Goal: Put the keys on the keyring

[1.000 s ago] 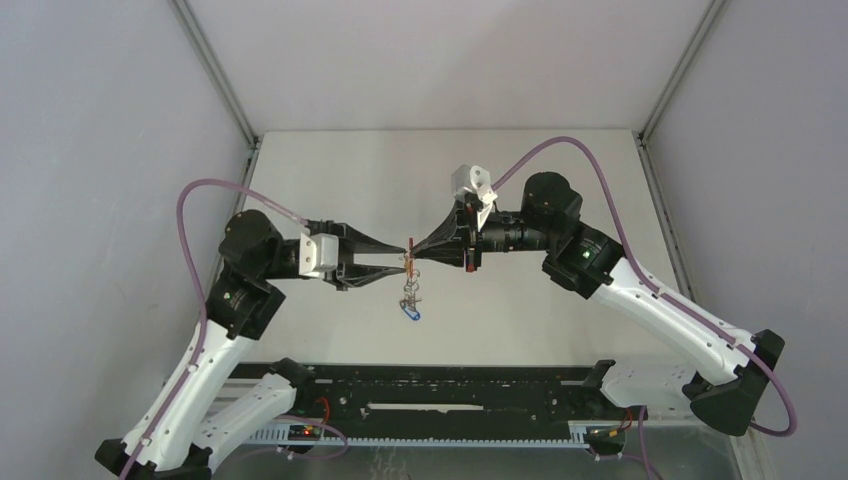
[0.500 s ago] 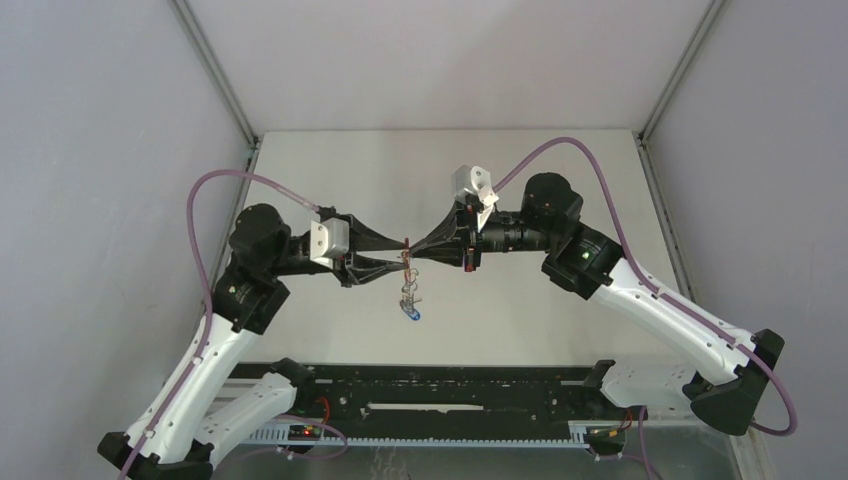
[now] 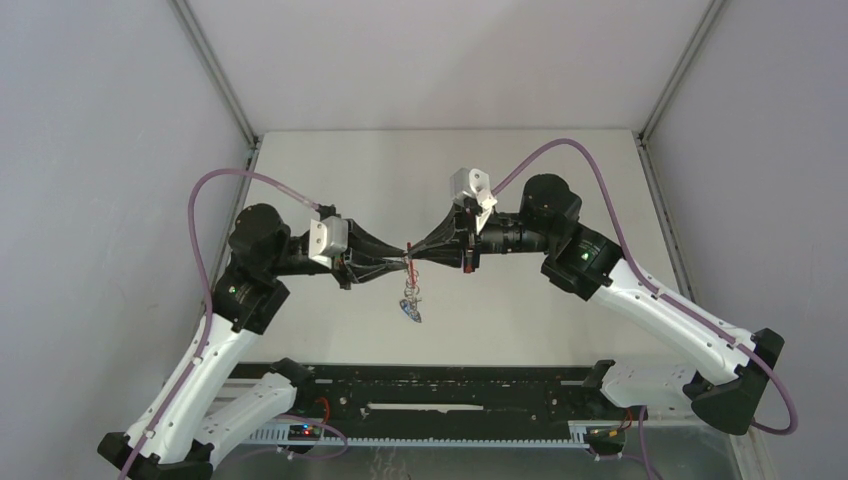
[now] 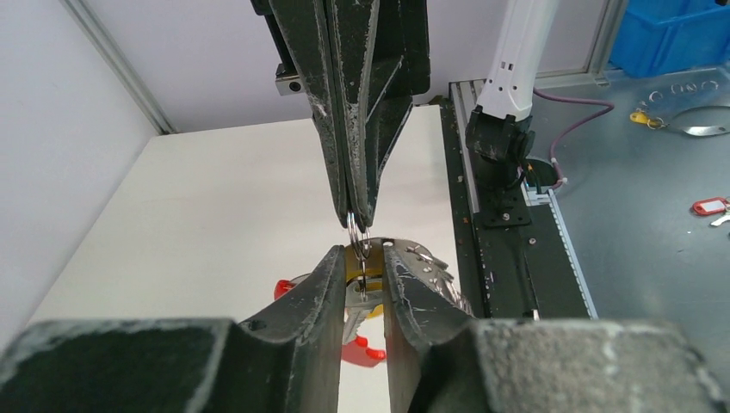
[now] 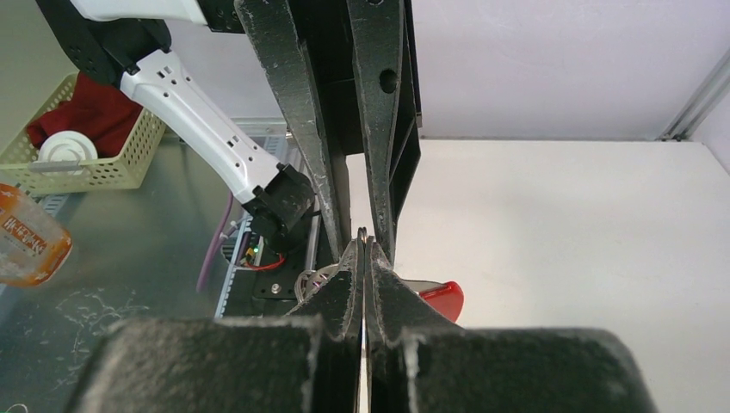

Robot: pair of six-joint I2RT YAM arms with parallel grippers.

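Grey wire, a small wire ring (image 4: 359, 232), is being clamped between the closed fingers of the right gripper (image 3: 412, 251) above the table (image 3: 330, 170). From the opposite side it is being flanked by the left gripper (image 3: 398, 263), whose fingers are being held slightly apart. The yellow tag (image 4: 354, 263) is being seen between them; whether it is being pressed cannot be told. The keyring (image 4: 423, 262), with its red band (image 4: 360, 349) and the blue tag (image 3: 413, 312), is being carried just under the meeting fingertips.
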